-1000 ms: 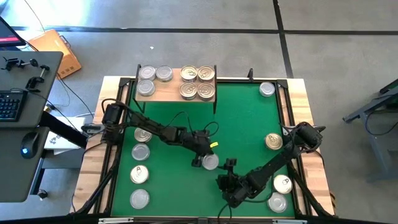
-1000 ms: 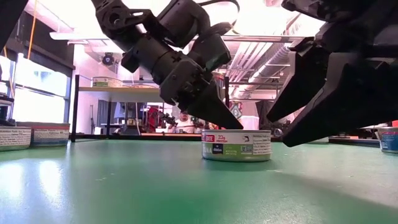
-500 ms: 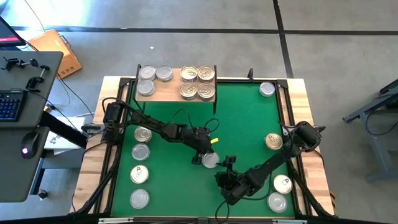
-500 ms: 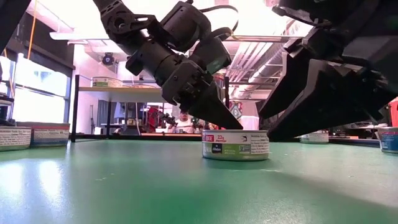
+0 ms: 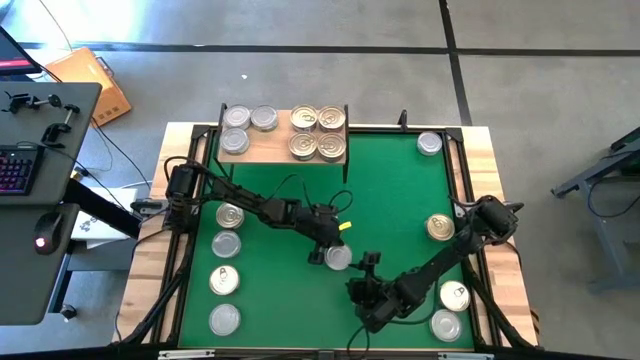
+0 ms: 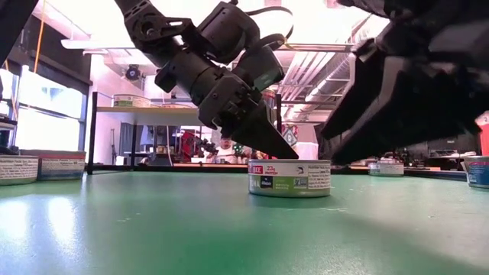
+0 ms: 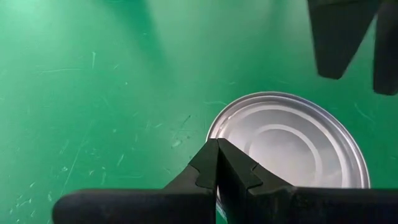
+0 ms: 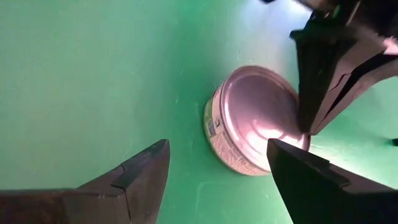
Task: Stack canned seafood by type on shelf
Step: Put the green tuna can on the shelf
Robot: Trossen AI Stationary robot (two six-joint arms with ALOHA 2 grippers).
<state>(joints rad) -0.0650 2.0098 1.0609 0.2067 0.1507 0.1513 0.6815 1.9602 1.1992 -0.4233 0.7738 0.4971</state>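
While 7 tins fill shelf, 9 sit on mat.

Bright light comes from the ceiling lamps, seen from low down at about 11 o'clock. They wash the room white. The green mat shines with soft glare. The near arms look dark and blurry. The silver can lid gleams.

place: lab/workshop | cues: concrete floor; computer desk; ceiling ducts
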